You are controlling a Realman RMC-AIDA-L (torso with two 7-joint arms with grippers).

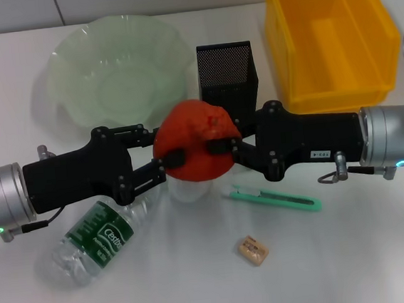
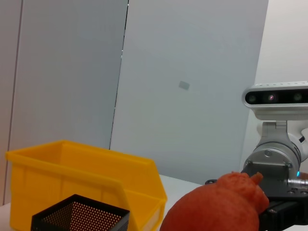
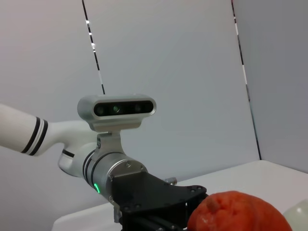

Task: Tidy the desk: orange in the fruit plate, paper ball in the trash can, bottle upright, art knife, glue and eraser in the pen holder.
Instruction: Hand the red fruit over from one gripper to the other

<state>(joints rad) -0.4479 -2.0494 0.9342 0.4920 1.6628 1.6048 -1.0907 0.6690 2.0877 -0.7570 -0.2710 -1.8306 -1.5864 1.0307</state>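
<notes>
- Round orange-red fruit with rough, dimpled peel, raised above the white desk, between both grippers, just in front of the black mesh pen holder and near the pale green scalloped glass plate.
- Left black gripper closing on the orange from one side, fingers at its flank; right black gripper closed on it from the other side.
- Probably firm yet slightly yielding, moderately heavy for its size; pebbly skin likely good for friction, so low risk of slipping.
- Best hold: across the widest girth, opposite sides, moderate squeeze to avoid bruising.
- Plate likely brittle, so a gentle lowering advisable.
- Underside of the orange hidden; something pale beneath it, impossible to identify.
- Clear plastic bottle with green label lying on its side, cap end hidden under the left gripper.
- Teal art knife and tan eraser lying on the desk; yellow plastic bin behind.
- No glue or paper ball identifiable.
- Wrist views: the orange's top, opposite arm, bin, pen holder.
</notes>
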